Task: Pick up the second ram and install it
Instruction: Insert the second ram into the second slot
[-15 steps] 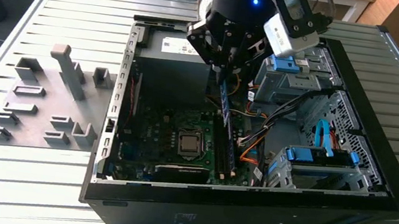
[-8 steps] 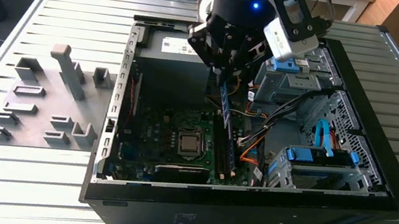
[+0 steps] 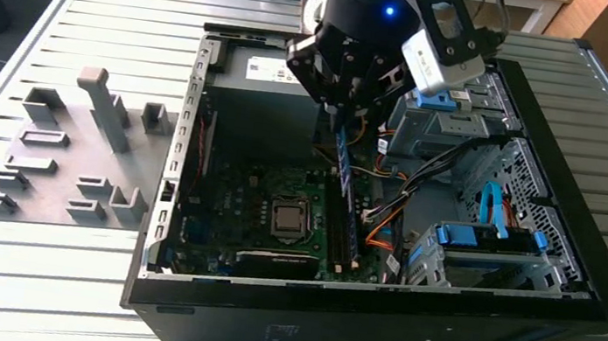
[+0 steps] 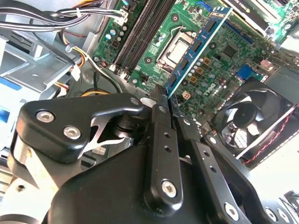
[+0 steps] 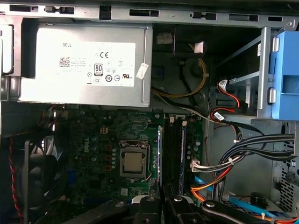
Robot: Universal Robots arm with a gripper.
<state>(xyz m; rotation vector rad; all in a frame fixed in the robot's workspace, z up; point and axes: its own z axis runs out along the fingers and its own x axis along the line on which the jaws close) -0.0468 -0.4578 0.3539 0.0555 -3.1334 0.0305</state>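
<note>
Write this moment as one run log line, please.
gripper: shut on second ram | ram: edge-on above motherboard, beside slots | other stick: in slot

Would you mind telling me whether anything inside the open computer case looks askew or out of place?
Nothing looks damaged. The long blue memory stick with black chips is clamped in the black gripper above the green motherboard, not seated in a slot yet.
</note>
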